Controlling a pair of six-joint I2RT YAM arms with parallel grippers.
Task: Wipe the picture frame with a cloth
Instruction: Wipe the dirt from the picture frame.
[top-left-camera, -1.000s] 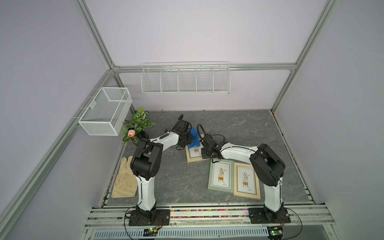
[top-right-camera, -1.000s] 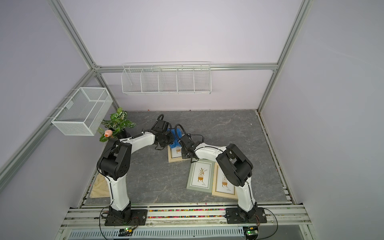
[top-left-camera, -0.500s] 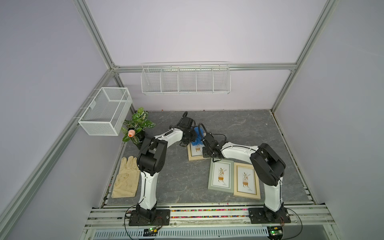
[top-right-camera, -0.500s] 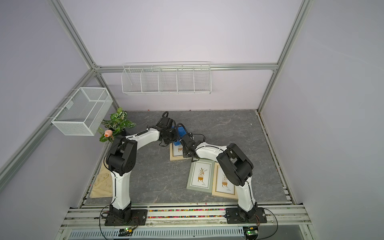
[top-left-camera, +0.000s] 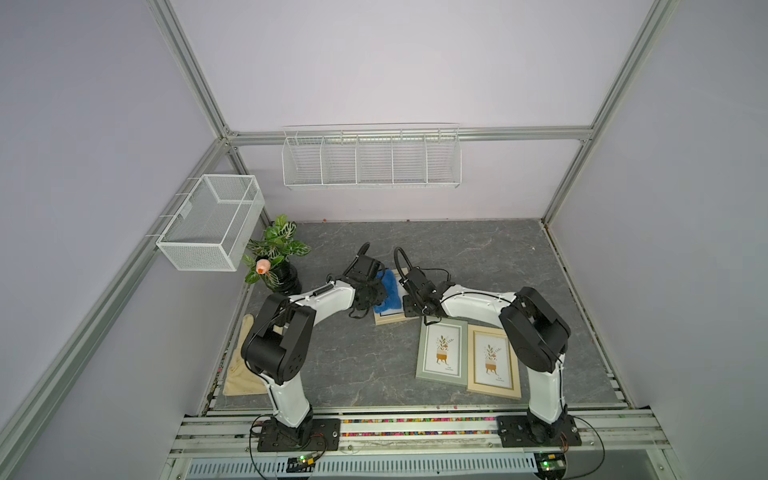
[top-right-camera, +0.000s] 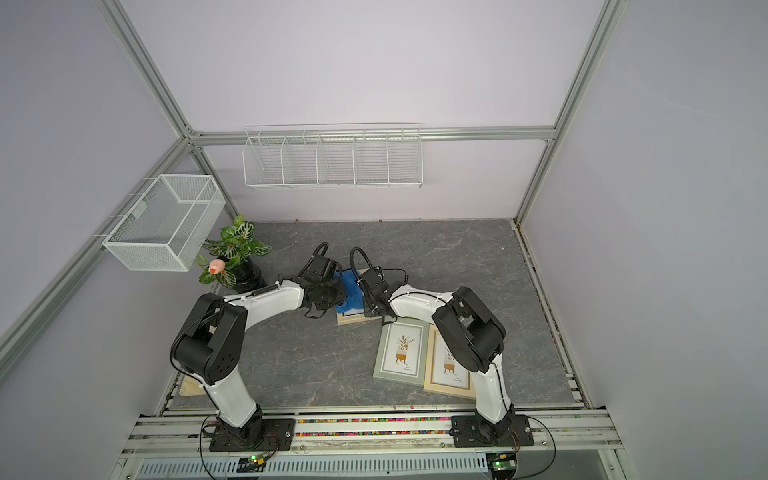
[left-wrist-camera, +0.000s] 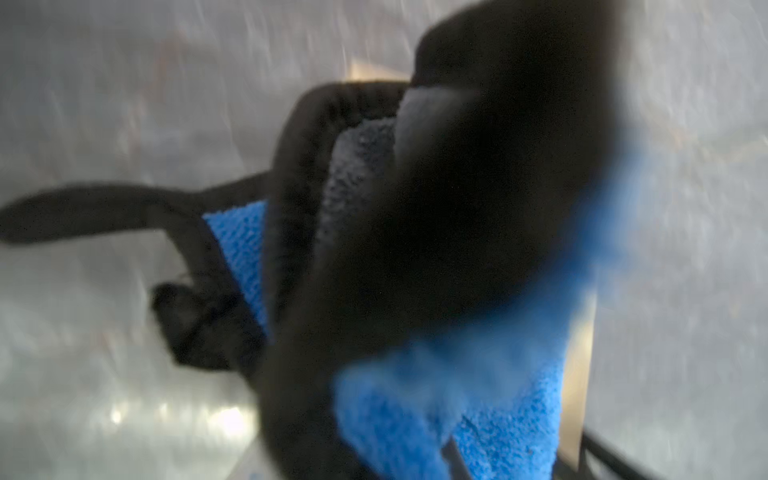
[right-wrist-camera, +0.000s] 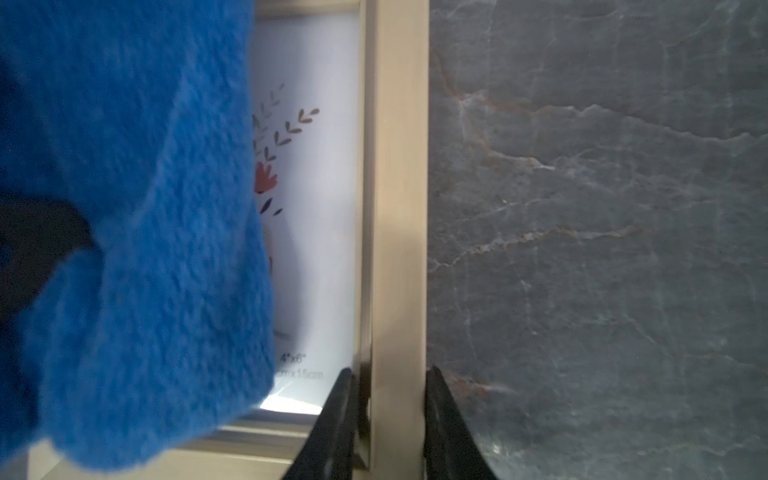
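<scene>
Right wrist view: right jaws are pinching the picture frame (right-wrist-camera: 399, 208) steady; left jaws, clamping the cloth (right-wrist-camera: 124, 208), should be pressing flat.

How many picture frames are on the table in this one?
3. A beige frame lies partly under the cloth, its edge in the right gripper; a grey-green frame and a wood frame lie side by side nearer the robot. None looks hidden.

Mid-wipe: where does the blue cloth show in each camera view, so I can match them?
In a top view: cloth mid-table, on the pale wooden frame.
In a top view: same spot, on that frame.
Left wrist: bunched close to the lens, blurred.
Right wrist: draped over most of the print, cloth at.
Shared landmark: the pale wooden frame under it.
</scene>
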